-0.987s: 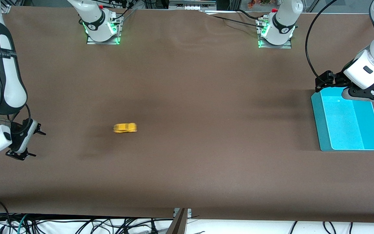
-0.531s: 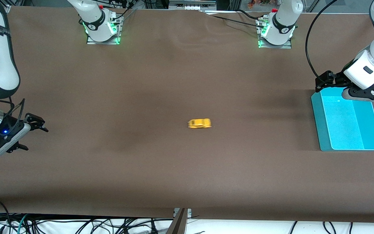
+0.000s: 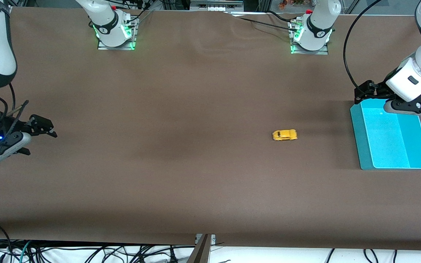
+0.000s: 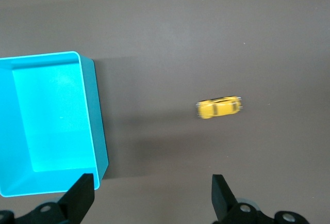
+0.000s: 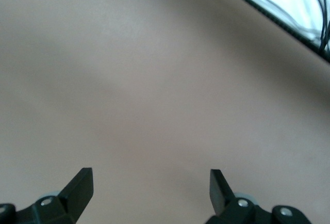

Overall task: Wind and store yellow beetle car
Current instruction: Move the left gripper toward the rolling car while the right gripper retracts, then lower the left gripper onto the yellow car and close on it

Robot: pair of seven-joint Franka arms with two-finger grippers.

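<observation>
— What do you have at the right arm's end of the table?

— Your right gripper (image 3: pixel 44 132) hangs over bare brown table (image 3: pixel 181 109) there, its fingers (image 5: pixel 80 185) spread wide with nothing between them. The right wrist view shows you only the tabletop and, at one corner, the table's edge with cables past it.

— And the yellow beetle car?

— You'll find the yellow beetle car (image 3: pixel 284 135) on its wheels on the table, held by neither gripper. It sits toward the left arm's end, near the turquoise bin (image 3: pixel 356 135) but apart from it, with a strip of table between them. In the left wrist view the car (image 4: pixel 218 107) looks slightly smeared.

— The left arm?

— Your left gripper (image 3: pixel 367 90) is over the bin's edge that lies farther from the front camera. Its fingers (image 4: pixel 82 190) are wide apart and hold nothing. The bin (image 4: pixel 95 110) shows only its bright floor.
</observation>
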